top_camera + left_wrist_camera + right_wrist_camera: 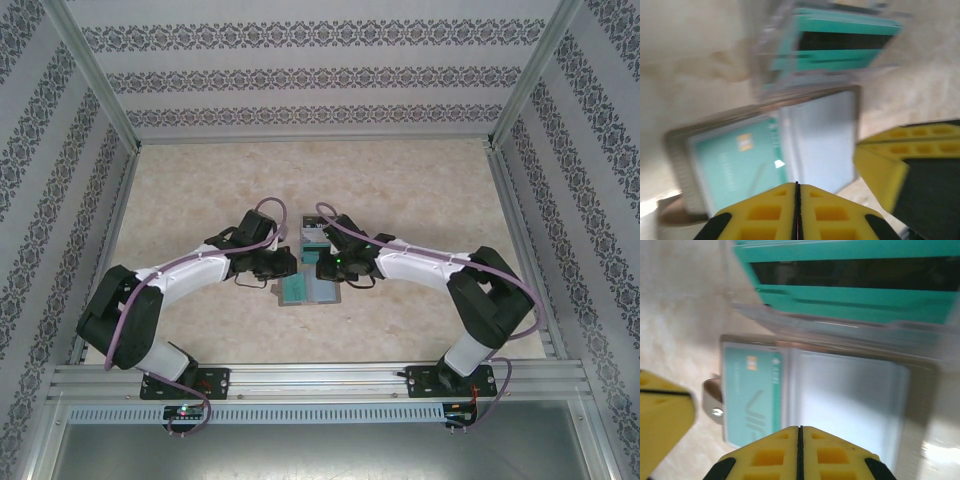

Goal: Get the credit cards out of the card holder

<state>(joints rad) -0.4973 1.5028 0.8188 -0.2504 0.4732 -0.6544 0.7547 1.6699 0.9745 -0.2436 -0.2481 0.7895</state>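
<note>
Looking down from above, two robot arms bend inward and meet at the centre of a beige marbled table [200, 190], walled on 3 sides by patterned panels [320, 70]. Btwn the arm tips lies the card holder [850, 405], opened flat, w/ a grey-brown border and bluish-grey pocket panels. The L gripper [797, 192] is at the holder's left side and the R gripper [800, 435] at its right, the two near each other.

L wrist view (blurred): the yellow fingers are pressed together w/ only a thin seam btwn them and nothing visibly pinched. They are over the holder's near edge; can't tell if they touch it. The R gripper's yellow fingers show just beside, at lower right.

R wrist view: its fingers are likewise pressed tight, seam only, gripping nothing visible, over the holder's near edge.

One teal credit card [752, 395] w/ pale markings and a small gold chip sits in the holder's left pocket. The right panel is plain bluish-grey. A small brown tab [714, 400] w/ a metal stud sticks out from the holder's left edge.

A stack of teal cards [850, 285], the top one w/ a black stripe across it, lies beyond the holder's far edge in a clear plastic box [865, 340].
</note>
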